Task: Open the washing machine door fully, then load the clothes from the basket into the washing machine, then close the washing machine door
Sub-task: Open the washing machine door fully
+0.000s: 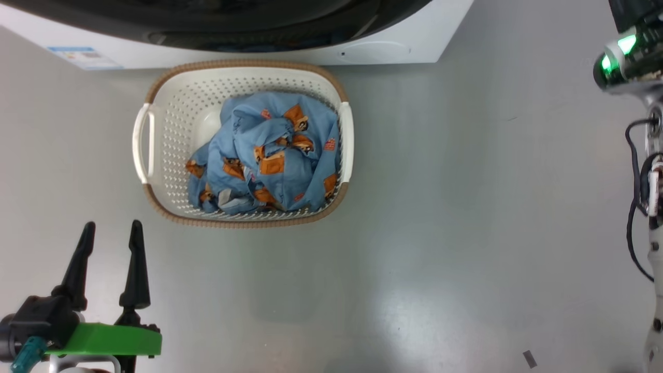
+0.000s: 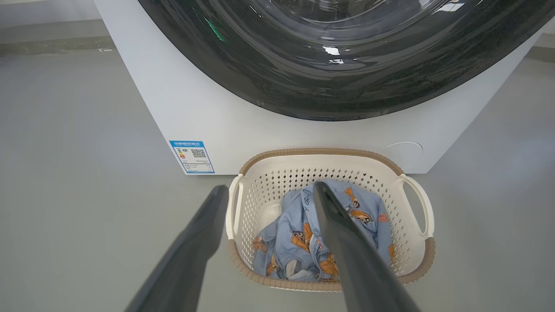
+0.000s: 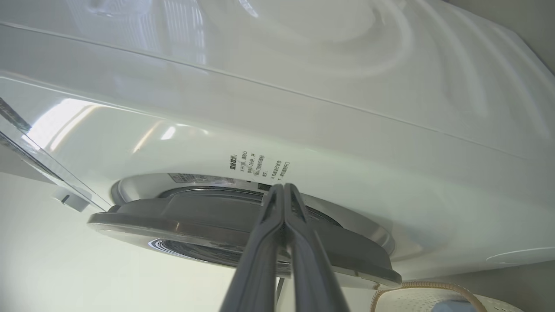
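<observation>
Blue patterned clothes (image 1: 269,155) lie heaped in the cream basket (image 1: 171,119) on the floor (image 1: 466,233), just in front of the white washing machine (image 1: 393,49); none are loaded. The washing machine door (image 2: 347,86) looks barely ajar at most, with the right gripper (image 3: 282,187), fingers pinched together and empty, at its rim. The left gripper (image 1: 112,226) hovers spread wide, near left.

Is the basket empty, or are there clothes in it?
Not empty. The clothes lie bunched in the basket, none hanging over its rim.
</observation>
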Available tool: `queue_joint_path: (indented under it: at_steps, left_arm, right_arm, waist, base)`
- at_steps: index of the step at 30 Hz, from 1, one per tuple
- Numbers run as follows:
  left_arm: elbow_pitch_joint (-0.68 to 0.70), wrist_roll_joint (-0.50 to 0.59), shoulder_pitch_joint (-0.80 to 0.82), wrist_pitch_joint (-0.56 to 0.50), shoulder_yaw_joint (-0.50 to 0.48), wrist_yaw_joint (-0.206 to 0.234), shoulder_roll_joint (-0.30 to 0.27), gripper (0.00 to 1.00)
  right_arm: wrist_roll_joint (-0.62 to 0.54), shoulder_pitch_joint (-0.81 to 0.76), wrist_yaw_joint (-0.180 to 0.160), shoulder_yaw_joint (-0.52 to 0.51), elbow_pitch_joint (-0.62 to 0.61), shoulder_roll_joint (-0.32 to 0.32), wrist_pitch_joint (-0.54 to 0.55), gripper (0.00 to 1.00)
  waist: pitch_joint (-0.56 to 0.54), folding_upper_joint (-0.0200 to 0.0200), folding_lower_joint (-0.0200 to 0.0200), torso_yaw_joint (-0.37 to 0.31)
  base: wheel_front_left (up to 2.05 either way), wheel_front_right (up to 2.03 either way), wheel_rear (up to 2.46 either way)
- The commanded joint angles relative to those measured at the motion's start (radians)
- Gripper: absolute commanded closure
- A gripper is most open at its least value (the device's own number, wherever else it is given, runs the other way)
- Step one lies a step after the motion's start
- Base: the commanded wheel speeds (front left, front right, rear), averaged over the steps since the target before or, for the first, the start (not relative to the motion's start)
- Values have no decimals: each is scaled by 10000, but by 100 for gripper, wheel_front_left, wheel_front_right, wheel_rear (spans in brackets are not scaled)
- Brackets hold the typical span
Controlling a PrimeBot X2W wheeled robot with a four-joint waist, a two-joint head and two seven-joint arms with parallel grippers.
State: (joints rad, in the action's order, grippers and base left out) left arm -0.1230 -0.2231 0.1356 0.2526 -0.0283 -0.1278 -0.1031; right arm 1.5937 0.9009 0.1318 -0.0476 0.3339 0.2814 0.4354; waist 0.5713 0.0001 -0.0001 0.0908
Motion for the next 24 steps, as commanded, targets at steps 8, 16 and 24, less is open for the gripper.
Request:
queue_joint_path:
  at_steps: [8, 16, 24]
  left_arm:
    - [279, -1, 151, 92, -363, -29, -242, 0]
    - [253, -82, 93, 92, -282, -29, -162, 0]
    - [278, -174, -64, 92, -126, -29, -36, 0]
  right_arm:
    - [-222, 1163, -11, 662, -169, -120, 691, 100]
    - [-291, 2008, -11, 980, -85, -165, 1031, 100]
    - [-400, 2670, -11, 1117, 53, -31, 1213, 100]
  waist:
    - [314, -1, 1, 457]
    - [381, -1, 1, 745]
    - [627, -1, 1, 1028]
  base:
    - [0, 0, 0]
    - [0, 0, 0]
    - [0, 0, 0]
